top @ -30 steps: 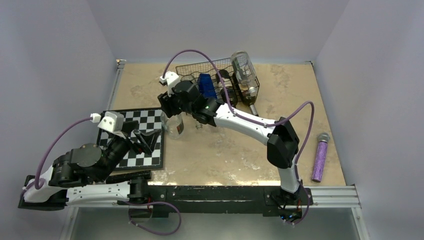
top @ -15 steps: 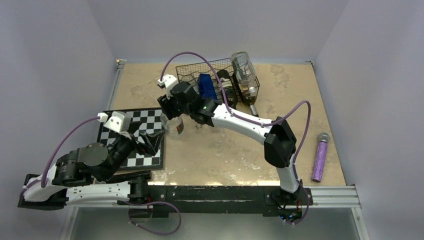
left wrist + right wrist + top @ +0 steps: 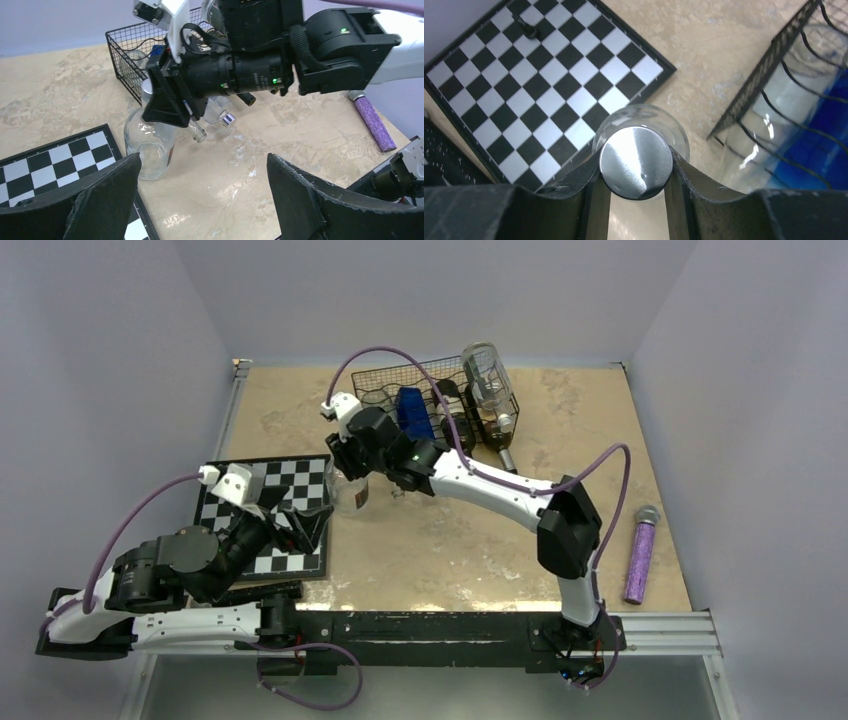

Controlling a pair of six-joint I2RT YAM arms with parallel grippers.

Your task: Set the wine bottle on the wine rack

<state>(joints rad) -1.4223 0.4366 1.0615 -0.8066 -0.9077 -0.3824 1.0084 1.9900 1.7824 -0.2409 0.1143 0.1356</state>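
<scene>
My right gripper (image 3: 636, 172) is clamped on the silver cap (image 3: 636, 160) of the wine bottle (image 3: 150, 147), one finger on each side of it. The clear bottle stands about upright on the table (image 3: 450, 550), just off the corner of the chessboard (image 3: 300, 475) and near the left end of the wine rack (image 3: 395, 373), outside it. My left gripper (image 3: 202, 185) hangs over the chessboard with its fingers wide apart, holding nothing.

Black-and-white chessboard (image 3: 300, 478), black wine rack (image 3: 420, 375), purple, perhaps speckled, tube (image 3: 640, 555)
</scene>
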